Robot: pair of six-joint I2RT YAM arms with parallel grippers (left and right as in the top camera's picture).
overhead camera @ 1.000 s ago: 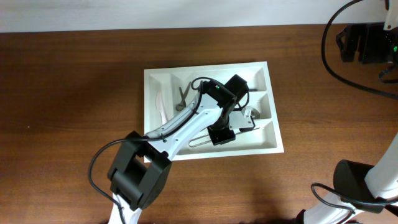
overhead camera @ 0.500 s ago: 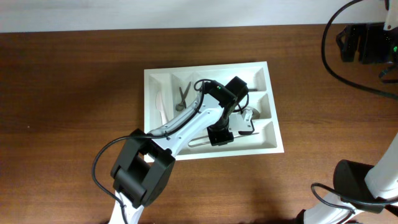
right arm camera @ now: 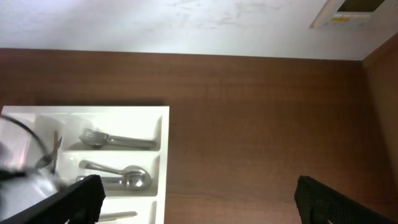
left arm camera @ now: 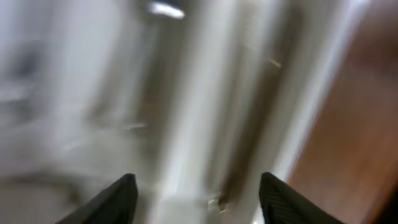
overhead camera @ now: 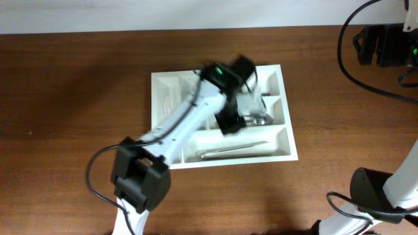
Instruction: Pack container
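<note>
The container (overhead camera: pixel 157 85) is a white compartment tray in the middle of the table. A long metal utensil (overhead camera: pixel 235 151) lies in its front long slot, spoons (overhead camera: pixel 258 119) in the middle one, and a fork (right arm camera: pixel 115 139) in the back one. My left gripper (overhead camera: pixel 248 98) is a motion blur over the tray's back half. In the left wrist view the left gripper (left arm camera: pixel 199 193) is open, nothing between its fingers, with only smeared white below. My right gripper (right arm camera: pixel 199 199) stands wide open over bare wood to the right of the container's (right arm camera: pixel 163 143) edge.
Two small crossed spoons stand in an upright slot at the tray's left. Black cables and equipment (overhead camera: pixel 382 42) sit at the table's back right corner. A white wall runs behind the table.
My left gripper has opened and let go of the long metal utensil, which now lies in the front slot. The left arm has swung toward the back of the tray. The right arm has not moved.
</note>
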